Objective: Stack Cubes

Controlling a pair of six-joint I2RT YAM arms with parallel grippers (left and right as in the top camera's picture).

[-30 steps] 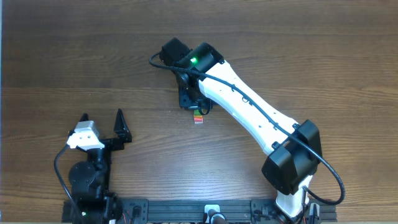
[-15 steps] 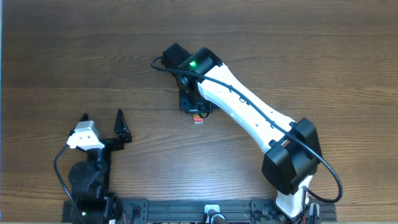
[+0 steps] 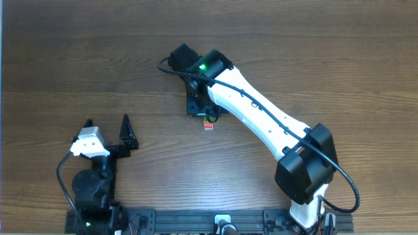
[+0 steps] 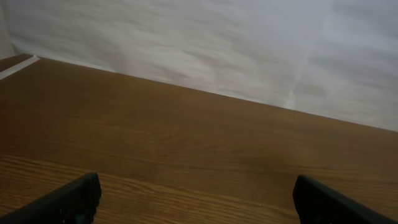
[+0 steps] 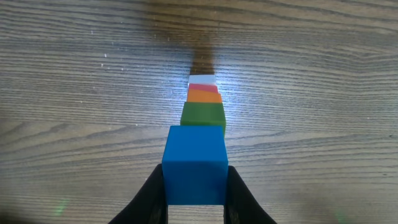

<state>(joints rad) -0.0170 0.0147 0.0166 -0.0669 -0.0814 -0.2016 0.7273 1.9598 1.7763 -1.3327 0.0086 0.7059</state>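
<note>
A tower of cubes stands on the wooden table (image 5: 74, 74). In the right wrist view the blue cube (image 5: 194, 163) is on top, above the green cube (image 5: 203, 114), the orange cube (image 5: 204, 96), a red one (image 5: 203, 88) and a white one (image 5: 202, 79). My right gripper (image 5: 194, 200) is shut on the blue cube, one finger on each side of it. From above, the right gripper (image 3: 202, 109) hides most of the tower (image 3: 208, 125). My left gripper (image 3: 108, 125) rests open near the table's front left with nothing between its fingers.
Bare wooden table (image 3: 326, 65) lies all around the tower. The left wrist view looks across the table to a white wall (image 4: 217, 43). The right arm (image 3: 261, 117) runs diagonally from its base at the front right.
The right arm's wrist has shifted very slightly over the tower. The tower and the left arm have stayed in place.
</note>
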